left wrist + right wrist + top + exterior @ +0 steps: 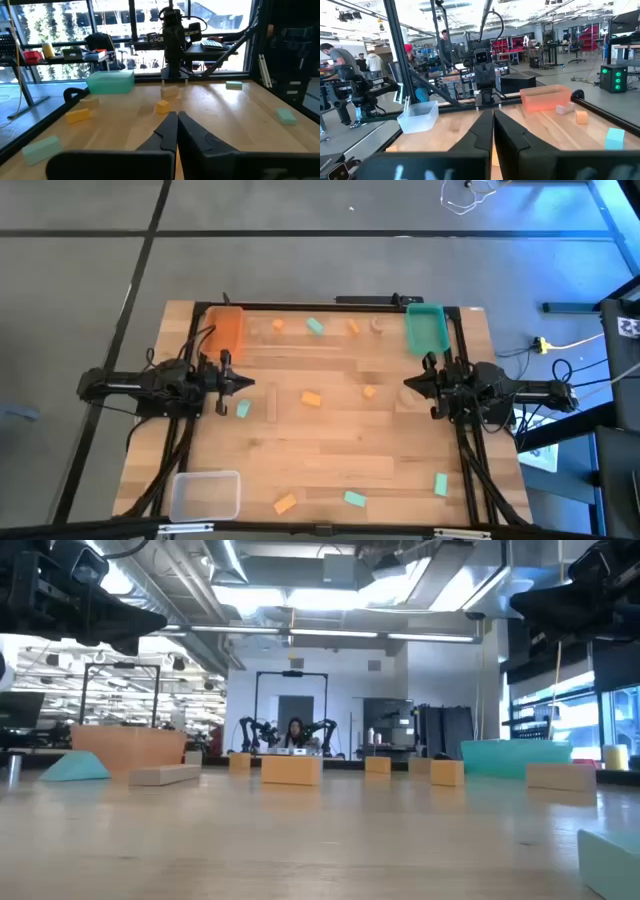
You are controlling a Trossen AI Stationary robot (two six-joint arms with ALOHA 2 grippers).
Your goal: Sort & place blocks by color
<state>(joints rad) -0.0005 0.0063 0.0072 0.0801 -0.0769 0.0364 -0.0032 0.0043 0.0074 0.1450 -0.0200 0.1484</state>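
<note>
Small orange, teal and pale wood blocks lie scattered flat on the wooden table. In the high view an orange block (pixel 311 398) sits mid-table, a teal one (pixel 243 410) lies just below my left gripper (pixel 247 382), and others lie near the near edge (pixel 355 499). My left gripper hovers at the table's left side, shut, holding nothing. My right gripper (pixel 408 383) hovers at the right side, facing it, shut and empty. The left wrist view shows an orange block (pixel 162 106) ahead of the shut fingers (pixel 176 131).
An orange bin (pixel 226 328) stands at the far left, a teal bin (pixel 426 326) at the far right, a clear bin (pixel 205 495) at the near left corner. A black frame edges the table. People show in the room beyond (pixel 445 42).
</note>
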